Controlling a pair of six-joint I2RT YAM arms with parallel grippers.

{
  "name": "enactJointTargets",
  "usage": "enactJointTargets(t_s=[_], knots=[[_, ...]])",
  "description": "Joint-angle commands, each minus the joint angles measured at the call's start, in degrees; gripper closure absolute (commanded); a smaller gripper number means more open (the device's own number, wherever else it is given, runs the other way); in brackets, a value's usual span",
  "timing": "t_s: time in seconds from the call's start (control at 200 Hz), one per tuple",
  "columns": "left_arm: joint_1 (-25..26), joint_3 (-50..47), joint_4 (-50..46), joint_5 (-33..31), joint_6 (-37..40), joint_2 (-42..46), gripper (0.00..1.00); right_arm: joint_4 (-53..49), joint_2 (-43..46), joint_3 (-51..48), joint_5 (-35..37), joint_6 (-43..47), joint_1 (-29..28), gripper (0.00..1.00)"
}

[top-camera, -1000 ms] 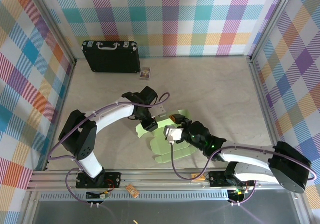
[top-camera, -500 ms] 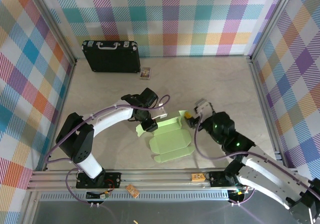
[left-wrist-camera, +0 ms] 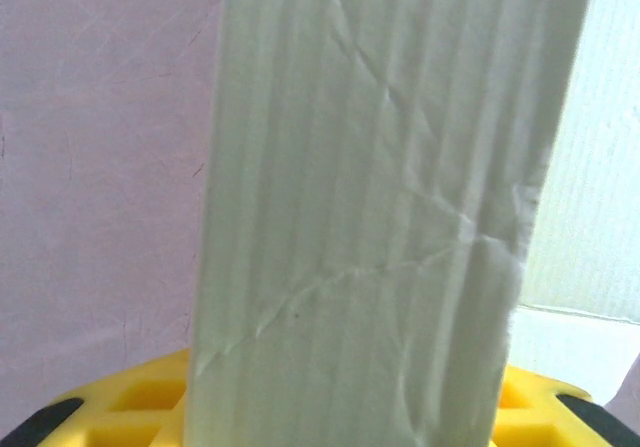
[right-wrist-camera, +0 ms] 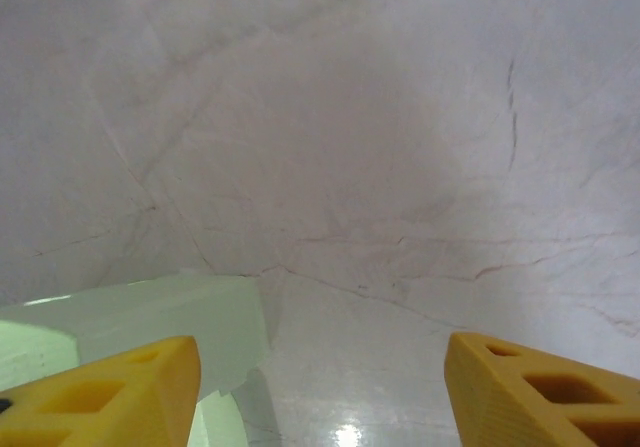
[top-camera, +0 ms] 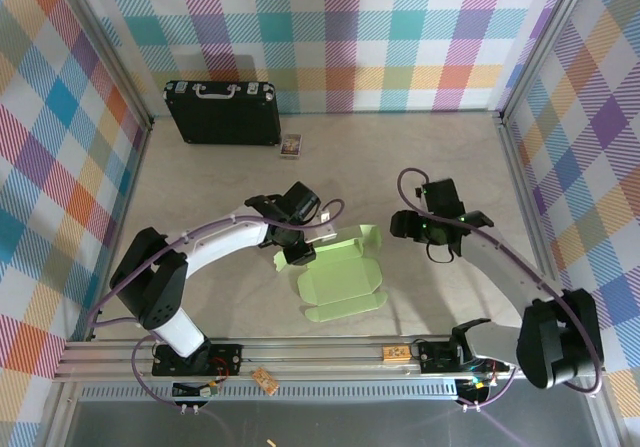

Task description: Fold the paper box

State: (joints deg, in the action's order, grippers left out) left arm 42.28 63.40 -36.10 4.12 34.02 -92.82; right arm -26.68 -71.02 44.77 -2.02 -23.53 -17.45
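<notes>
Well in front of the black briefcase (top-camera: 222, 113) and somewhat to its right, the paper box (top-camera: 340, 282) lies opened out on the marble table (top-camera: 440, 157) with its flaps spread. The left gripper (top-camera: 298, 256) is at the box's left edge, the side nearer the briefcase. Its yellow fingers (left-wrist-camera: 130, 409) stand part open on either side of a creased strip of the pale green card, which runs straight up the left wrist view. The right gripper (top-camera: 403, 225) hovers just beside the box's far right corner, farther from the briefcase, its fingers (right-wrist-camera: 120, 397) spread wide over bare table.
</notes>
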Motion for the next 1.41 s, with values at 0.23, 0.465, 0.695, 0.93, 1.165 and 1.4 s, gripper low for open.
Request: enactJointTargets(t_s=[0.23, 0.465, 0.695, 0.93, 1.165, 1.4], knots=[[0.9, -1.3, 0.4, -3.3, 1.5, 0.6, 0.58, -1.0, -10.3, 5.6, -8.1, -1.4, 3.1, 0.46], [0.9, -0.9, -0.5, -3.5, 1.1, -0.5, 0.58, 2.8, -10.3, 1.6, -12.2, -1.1, 3.1, 0.44], [-0.6, -0.3, -0.4, -1.0, 1.4, -0.2, 0.59, 2.2, -15.8, 5.4, -11.1, -1.5, 3.1, 0.45], [-2.6, 0.9, -2.0, 1.6, 0.9, -1.8, 0.6, 4.6, -13.1, 1.7, -11.9, -0.7, 3.1, 0.37], [-5.8, 5.0, -5.6, 7.6, 0.7, -4.5, 0.59, 4.9, -15.1, 3.2, -12.7, -0.1, 3.4, 0.35], [-8.9, 9.6, -10.5, 12.6, 1.4, -8.4, 0.58, 4.3, -17.7, 4.8, -14.0, 0.9, 3.4, 0.37]])
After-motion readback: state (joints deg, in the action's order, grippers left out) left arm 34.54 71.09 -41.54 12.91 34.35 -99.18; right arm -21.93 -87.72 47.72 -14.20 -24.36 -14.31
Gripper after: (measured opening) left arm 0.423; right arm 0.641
